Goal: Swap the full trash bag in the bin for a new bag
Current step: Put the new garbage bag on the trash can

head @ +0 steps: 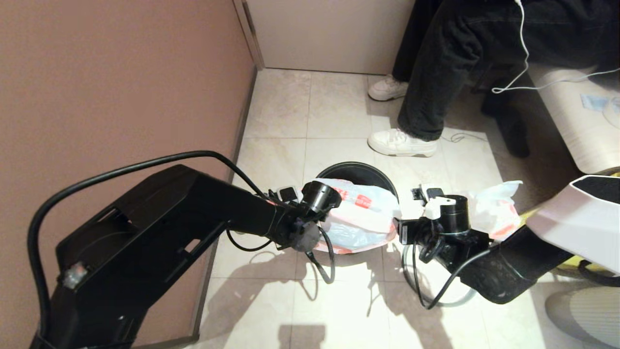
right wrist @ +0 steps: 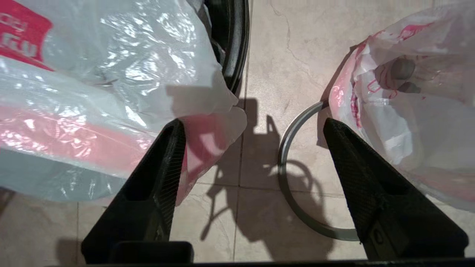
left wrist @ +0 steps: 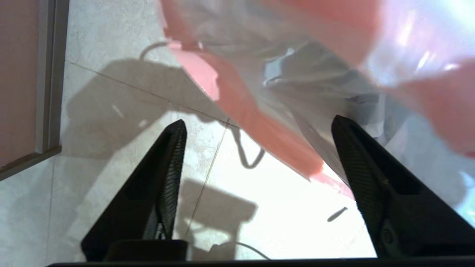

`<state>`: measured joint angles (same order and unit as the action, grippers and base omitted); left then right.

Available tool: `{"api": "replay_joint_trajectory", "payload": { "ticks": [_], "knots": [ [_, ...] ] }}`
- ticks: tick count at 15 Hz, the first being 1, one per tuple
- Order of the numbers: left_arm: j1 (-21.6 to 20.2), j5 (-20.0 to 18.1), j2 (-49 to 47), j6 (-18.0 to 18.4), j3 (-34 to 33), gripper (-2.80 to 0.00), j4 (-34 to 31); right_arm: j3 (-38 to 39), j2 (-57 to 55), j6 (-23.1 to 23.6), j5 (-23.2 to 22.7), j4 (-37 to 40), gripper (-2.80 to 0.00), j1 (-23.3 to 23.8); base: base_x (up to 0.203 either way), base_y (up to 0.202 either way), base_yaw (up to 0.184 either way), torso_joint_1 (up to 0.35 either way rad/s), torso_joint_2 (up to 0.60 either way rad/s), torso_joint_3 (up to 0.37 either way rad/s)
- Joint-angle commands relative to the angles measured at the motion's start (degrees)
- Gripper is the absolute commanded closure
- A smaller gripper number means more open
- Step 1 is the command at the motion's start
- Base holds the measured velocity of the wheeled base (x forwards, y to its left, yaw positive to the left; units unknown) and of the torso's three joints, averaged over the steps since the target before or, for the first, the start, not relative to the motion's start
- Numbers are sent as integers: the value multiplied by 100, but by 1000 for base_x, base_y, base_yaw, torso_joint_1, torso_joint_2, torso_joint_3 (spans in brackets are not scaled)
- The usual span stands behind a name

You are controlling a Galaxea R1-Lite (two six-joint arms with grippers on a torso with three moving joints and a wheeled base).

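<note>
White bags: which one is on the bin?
The new bag, smooth with a red square logo, draped over the bin. The full trash bag sits on the floor, by the right arm.

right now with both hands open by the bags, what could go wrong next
1. The new bag only drapes over the bin. The left hand and right hand are both open, so the bag may slide off.
2. The grey hoop lies on the floor beside the bin, so nothing clamps the bag yet.
3. The full trash bag sits partly on that hoop, so lifting the hoop may drag or tip it.
</note>
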<state>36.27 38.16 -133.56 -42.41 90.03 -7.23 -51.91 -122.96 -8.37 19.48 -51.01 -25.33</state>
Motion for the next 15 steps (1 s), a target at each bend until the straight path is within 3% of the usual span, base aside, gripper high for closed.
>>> {"api": "replay_joint_trajectory", "payload": {
  "ticks": [1, 7, 8, 9, 13, 15],
  "knots": [
    [21, -1, 210, -38, -4, -280, -58, 119, 462, 58, -42, 47, -280, 15, 0, 0, 0, 0, 0, 0],
    [207, -39, 425, -21, -12, -280, -165, 199, 839, 248, -164, 229, -280, 88, 0, 0, 0, 0, 0, 0],
    [281, -74, 479, -32, -17, -280, -337, 199, 924, 242, -164, 224, 0, 90, 0, 0, 0, 0, 0, 0],
    [355, -173, 551, -46, -29, 0, -464, 199, 994, 240, -164, 231, 0, 88, 0, 0, 0, 0, 0, 0],
    [553, -353, 670, -136, -55, 0, -843, 152, 1256, 231, -155, 434, 0, 124, 0, 0, 0, 0, 0, 0],
    [592, -373, 661, -409, -18, 0, -1202, 139, 1374, 231, -155, 434, 0, 158, 0, 0, 0, 0, 0, 0]
  ]
}}
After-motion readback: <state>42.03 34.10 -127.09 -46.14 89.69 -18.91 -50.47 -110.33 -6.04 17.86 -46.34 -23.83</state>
